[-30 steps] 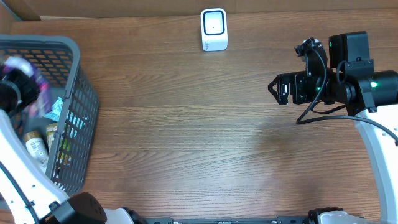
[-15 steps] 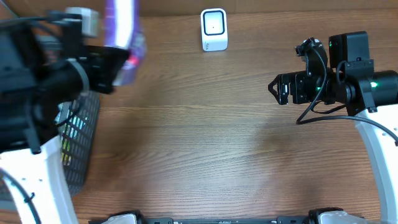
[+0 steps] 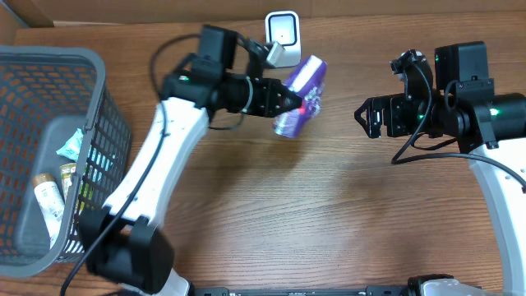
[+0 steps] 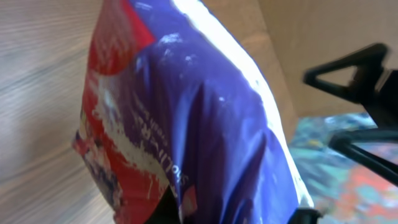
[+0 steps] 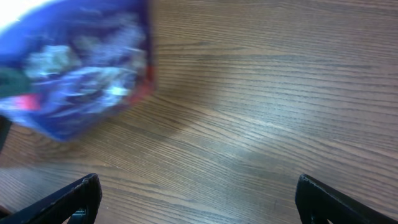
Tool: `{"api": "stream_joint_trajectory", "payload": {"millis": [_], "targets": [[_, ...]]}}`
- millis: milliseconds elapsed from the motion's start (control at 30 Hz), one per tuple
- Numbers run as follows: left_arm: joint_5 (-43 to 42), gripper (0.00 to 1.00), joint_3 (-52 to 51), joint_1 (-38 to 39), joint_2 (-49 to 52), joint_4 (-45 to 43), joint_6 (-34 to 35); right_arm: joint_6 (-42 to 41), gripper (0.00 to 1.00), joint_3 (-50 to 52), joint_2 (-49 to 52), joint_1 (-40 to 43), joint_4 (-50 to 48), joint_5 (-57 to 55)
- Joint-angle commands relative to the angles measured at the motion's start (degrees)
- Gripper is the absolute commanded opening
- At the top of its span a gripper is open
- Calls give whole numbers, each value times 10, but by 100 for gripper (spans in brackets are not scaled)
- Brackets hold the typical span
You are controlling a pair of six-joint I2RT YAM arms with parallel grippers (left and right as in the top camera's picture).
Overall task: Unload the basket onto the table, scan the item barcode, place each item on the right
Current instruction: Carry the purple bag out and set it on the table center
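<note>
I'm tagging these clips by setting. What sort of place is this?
Probably a mock shop checkout on a wooden table: a small white scanner at the far edge, a grey shopping basket holding packaged goods, and a purple packet held beside the scanner.

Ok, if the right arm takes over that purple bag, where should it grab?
Probably the right edge of the purple bag, approached from the right: the left gripper is shut on its left side, leaving that flat edge free and facing the open right gripper.
</note>
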State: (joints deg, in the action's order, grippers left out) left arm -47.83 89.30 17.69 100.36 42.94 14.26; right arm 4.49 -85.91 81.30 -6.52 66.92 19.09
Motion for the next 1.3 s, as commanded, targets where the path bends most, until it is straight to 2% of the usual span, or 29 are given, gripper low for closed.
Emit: {"api": "stream_joint_trajectory", "payload": {"millis": [0, 233, 433, 600, 767, 967, 1000, 1067, 1167, 1267], "targets": [[-73, 4, -38, 8, 19, -55, 123, 1, 100, 1, 0, -4, -1, -2], [-73, 4, -125, 26, 63, -147, 269, 1, 100, 1, 0, -4, -2, -2], [-77, 4, -187, 62, 72, -257, 347, 1, 100, 1, 0, -4, -2, -2], [-64, 4, -191, 71, 72, -280, 355, 1, 100, 1, 0, -4, -3, -2], [-14, 10, -191, 71, 72, -239, 324, 0, 100, 1, 0, -4, -3, -2], [101, 20, -191, 71, 72, -148, 314, 1, 100, 1, 0, -4, -4, -2], [107, 24, -191, 71, 72, -141, 304, 1, 100, 1, 0, -4, -4, -2], [106, 39, -191, 70, 72, -140, 276, 1, 100, 1, 0, -4, -4, -2], [103, 56, -190, 66, 71, -138, 244, 1, 100, 1, 0, -4, -6, -2], [104, 60, -186, 49, 68, -125, 227, 1, 100, 1, 0, -4, -6, -2]]}}
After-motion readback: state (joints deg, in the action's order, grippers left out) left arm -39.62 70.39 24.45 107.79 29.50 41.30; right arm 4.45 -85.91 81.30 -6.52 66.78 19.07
